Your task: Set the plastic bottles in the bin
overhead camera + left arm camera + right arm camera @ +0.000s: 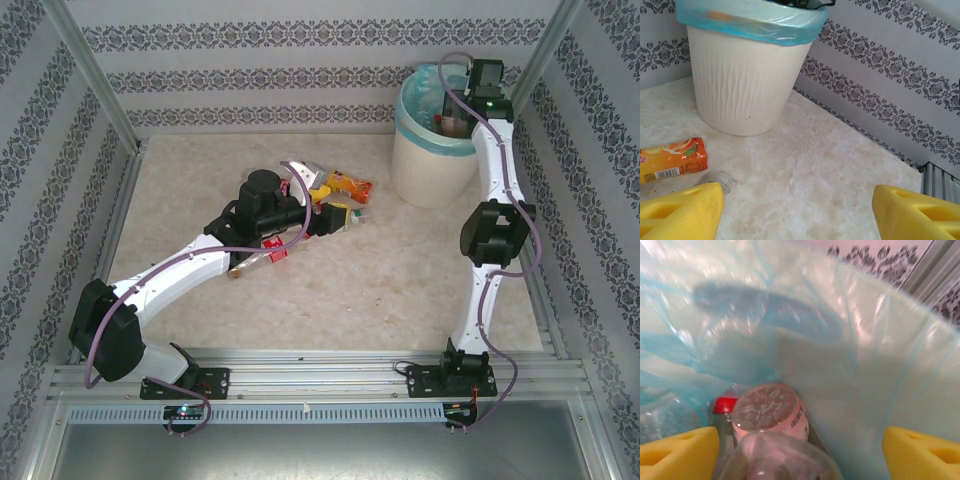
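Patterned walls box in a marbled desk [400,290], where the plastic bottles [335,200] not yet binned lie clustered left of centre. One orange-labelled bottle [671,160] lies on its side, long axis crosswise, neck just beside the nearer left end effector [799,212], whose jaws stand partly open and empty. At the far right corner, the right end effector [800,452] hangs inside the bin [430,165], jaws wide, gripping nothing.

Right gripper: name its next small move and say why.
Probably lift the right gripper straight up and out: it stands open inside the bin, a pink-labelled bottle lies loose beneath it, and more bottles wait on the table.
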`<state>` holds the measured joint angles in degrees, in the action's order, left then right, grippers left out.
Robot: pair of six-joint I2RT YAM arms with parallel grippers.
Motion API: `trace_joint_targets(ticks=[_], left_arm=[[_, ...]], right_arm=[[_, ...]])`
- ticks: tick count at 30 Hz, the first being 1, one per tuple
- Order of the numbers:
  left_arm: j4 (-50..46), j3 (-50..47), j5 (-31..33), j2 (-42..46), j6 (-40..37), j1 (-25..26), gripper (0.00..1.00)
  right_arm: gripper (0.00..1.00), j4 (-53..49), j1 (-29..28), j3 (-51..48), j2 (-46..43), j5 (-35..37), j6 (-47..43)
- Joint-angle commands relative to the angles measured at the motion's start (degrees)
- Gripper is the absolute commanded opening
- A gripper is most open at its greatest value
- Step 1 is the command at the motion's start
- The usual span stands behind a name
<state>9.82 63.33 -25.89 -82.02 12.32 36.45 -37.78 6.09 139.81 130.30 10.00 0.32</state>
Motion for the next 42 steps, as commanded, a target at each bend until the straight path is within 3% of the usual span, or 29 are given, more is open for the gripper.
trace_joint_targets(ticks=[1,5,12,16,25,30,34,42], left_arm=[[2.67,-0.22,-0.78,0.63,0.81,0.99,0.78],[3.01,-0.50,-0.84,0.97,1.20,0.99,0.78],[2.78,-0.90,-0.43,1.80,0.74,1.08,0.78],[1.99,-0.51,0.18,1.80,0.51,1.08,0.78],[-21.72,7.56,12.01,3.35,-5.31,0.70,0.83],[-40.09,8.56,20.11,4.70,-8.91,-1.58,0.85],[-50.30,7.52,22.17,2.66,-9.95,-6.01,0.86],[-54.95,6.28,20.80,-6.40,-11.18,-14.74,0.87]], right_arm=[[0.87,0.21,-1.35,3.36,-6.09,-0.93,1.15],[0.85,1.23,-2.48,3.61,-7.83,-1.30,0.60],[0.68,-0.42,-2.93,3.52,-6.81,-2.36,1.42],[0.66,-0.89,-4.92,1.92,-8.43,-2.91,1.62],[0.68,1.26,-12.22,-2.43,-18.99,-1.37,0.02],[0.70,6.47,-19.62,-13.67,-27.97,-0.33,-3.15],[0.71,13.72,-26.74,-26.28,-35.38,0.76,-3.92],[0.72,24.52,-38.30,-45.52,-43.71,1.18,-1.21]])
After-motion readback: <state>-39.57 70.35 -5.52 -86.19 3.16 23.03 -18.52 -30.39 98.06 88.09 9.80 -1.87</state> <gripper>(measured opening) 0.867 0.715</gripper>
